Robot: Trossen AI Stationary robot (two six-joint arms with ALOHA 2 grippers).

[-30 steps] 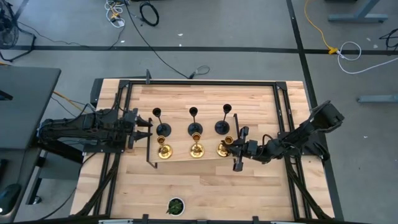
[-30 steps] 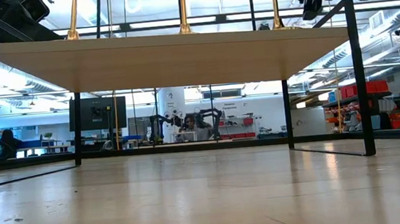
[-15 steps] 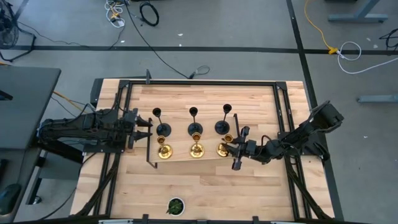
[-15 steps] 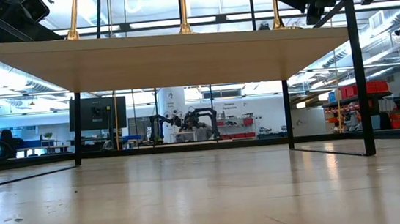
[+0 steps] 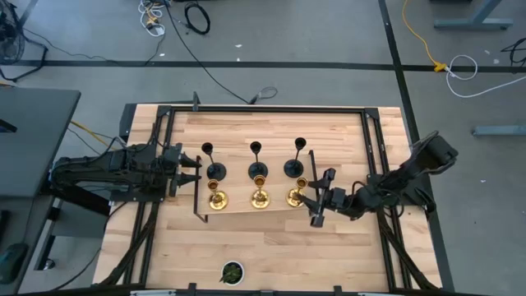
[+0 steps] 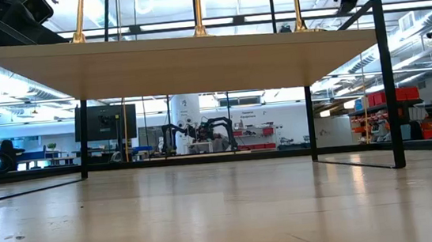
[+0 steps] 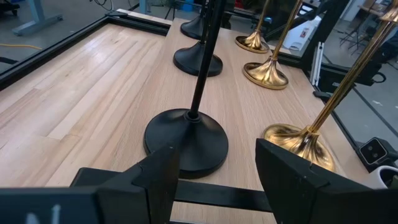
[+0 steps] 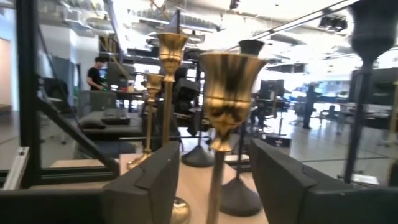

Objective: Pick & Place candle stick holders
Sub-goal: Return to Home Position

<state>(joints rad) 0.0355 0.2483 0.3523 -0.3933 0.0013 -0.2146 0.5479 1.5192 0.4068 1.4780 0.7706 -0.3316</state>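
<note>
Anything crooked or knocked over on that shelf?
Nothing stands out. Three black candle holders and three gold candle holders stand upright in two rows on the shelf. The right gripper, jaws open, sits beside the end gold one; the left gripper waits at the other end.

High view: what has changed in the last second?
The right gripper has opened its jaws beside the rightmost gold holder. The left gripper, also open, and the other holders stayed where they were.
</note>
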